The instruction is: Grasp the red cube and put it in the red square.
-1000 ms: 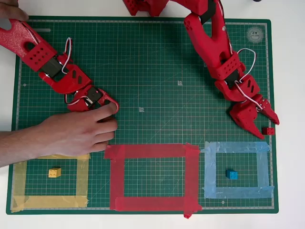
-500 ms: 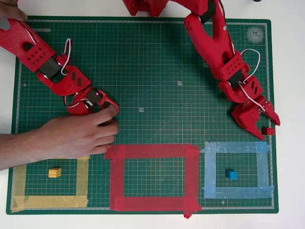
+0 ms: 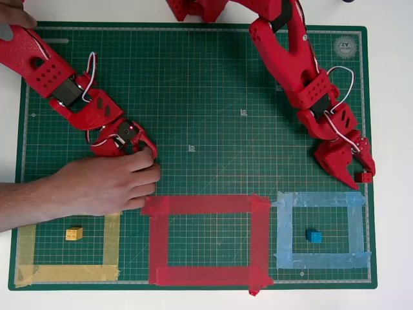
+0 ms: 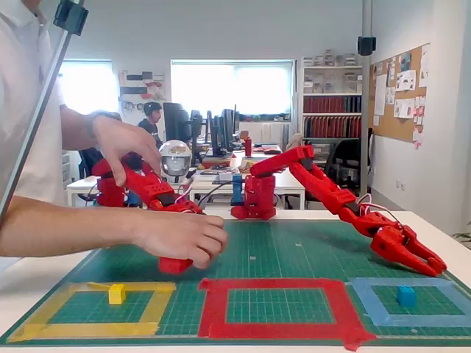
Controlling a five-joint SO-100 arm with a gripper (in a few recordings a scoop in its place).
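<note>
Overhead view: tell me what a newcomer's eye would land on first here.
The red arm reaching down the right side of the green mat, its gripper closing around the tiny red cube just above the light-blue tape frame. Next, the big red square at bottom centre, nothing inside it, flanked by a yellow cube and a blue cube in their own frames.

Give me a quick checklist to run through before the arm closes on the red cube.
1. Red cube between the fingers of the gripper: ok in the overhead view.
2. Jaws open around it: ok.
3. Fingertips down at the mat: ok in the fixed view.
4. Cube squarely centred: cannot tell.
5. Red square free inside: ok.
6. Blue cube sits clear of the way over: ok.
</note>
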